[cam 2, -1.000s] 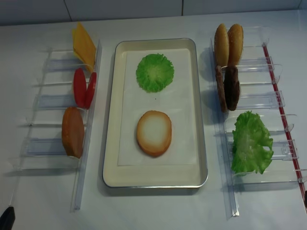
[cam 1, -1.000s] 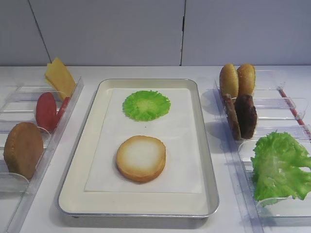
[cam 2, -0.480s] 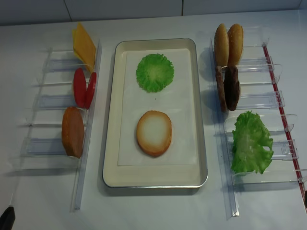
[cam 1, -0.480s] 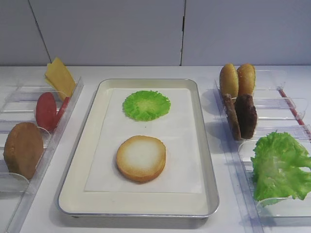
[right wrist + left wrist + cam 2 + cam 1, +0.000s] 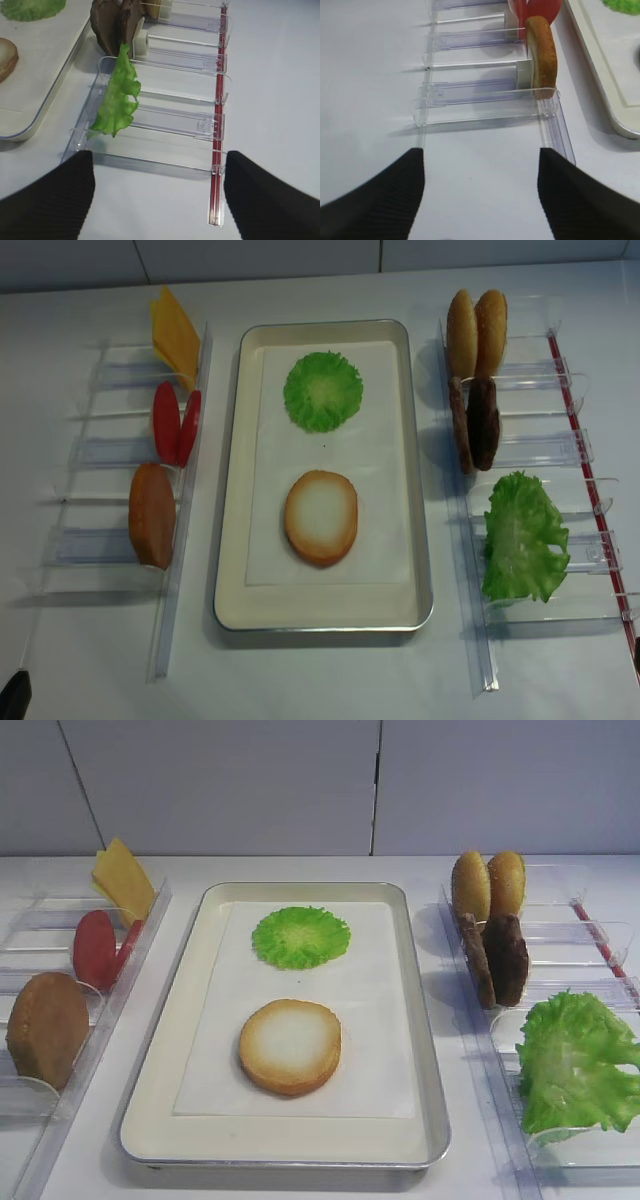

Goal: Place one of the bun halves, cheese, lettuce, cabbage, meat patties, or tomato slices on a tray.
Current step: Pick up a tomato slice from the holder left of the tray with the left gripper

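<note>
The silver tray (image 5: 432, 1065) (image 5: 421, 540) holds a bun half (image 5: 290, 1046) (image 5: 321, 518), cut face up, and a round green cabbage leaf (image 5: 301, 936) (image 5: 322, 391). In the left rack stand the cheese (image 5: 175, 336), two tomato slices (image 5: 173, 423) and a bun half (image 5: 152, 515) (image 5: 542, 55). The right rack carries two bun halves (image 5: 476, 332), meat patties (image 5: 476, 424) (image 5: 112, 25) and lettuce (image 5: 523, 538) (image 5: 117, 97). My left gripper (image 5: 479, 172) is open over bare table before the left rack. My right gripper (image 5: 157, 172) is open before the right rack.
Clear plastic racks (image 5: 95, 455) (image 5: 560, 450) flank the tray on both sides. The right rack has a red strip (image 5: 217, 150) along its outer edge. A white wall (image 5: 300, 780) closes the back of the table.
</note>
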Controlling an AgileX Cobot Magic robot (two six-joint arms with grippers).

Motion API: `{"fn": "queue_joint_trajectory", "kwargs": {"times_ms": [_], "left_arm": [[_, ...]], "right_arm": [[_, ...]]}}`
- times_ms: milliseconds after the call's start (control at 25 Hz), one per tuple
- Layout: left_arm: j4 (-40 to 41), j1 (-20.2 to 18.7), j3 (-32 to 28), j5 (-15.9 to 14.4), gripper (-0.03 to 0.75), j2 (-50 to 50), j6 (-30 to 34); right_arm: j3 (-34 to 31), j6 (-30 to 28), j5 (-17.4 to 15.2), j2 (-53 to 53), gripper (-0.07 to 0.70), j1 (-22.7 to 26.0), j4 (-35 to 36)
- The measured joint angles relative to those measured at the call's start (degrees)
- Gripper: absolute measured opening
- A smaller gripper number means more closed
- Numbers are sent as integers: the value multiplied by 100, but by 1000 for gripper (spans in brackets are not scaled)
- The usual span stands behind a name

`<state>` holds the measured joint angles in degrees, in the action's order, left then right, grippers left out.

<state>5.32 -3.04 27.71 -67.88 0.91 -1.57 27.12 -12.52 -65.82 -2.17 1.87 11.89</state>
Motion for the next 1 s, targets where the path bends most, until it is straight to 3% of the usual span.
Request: {"fn": "queue_joint_trajectory", "kwargs": {"times_ms": [120,320,520,720,880,1000], "left_arm": [[-48,0,10,16,471,0,157],[-1453,0,492,709,471,-360,984],[-2417,0,1351,749,471,-2629,2169],[-3539,-39,2270,1014,471,-5118,3052],[-3540,-760,3120,1181,462,-6914,3031],[-2251,-1616,4155,1073,454,-8093,1782]], "right_arm": [[0,0,0,0,565,0,0],[0,0,0,0,565,0,0],[0,0,0,0,565,0,0],[0,12,0,0,565,0,0],[0,12,0,0,565,0,0],[0,12,0,0,565,0,-22]]}}
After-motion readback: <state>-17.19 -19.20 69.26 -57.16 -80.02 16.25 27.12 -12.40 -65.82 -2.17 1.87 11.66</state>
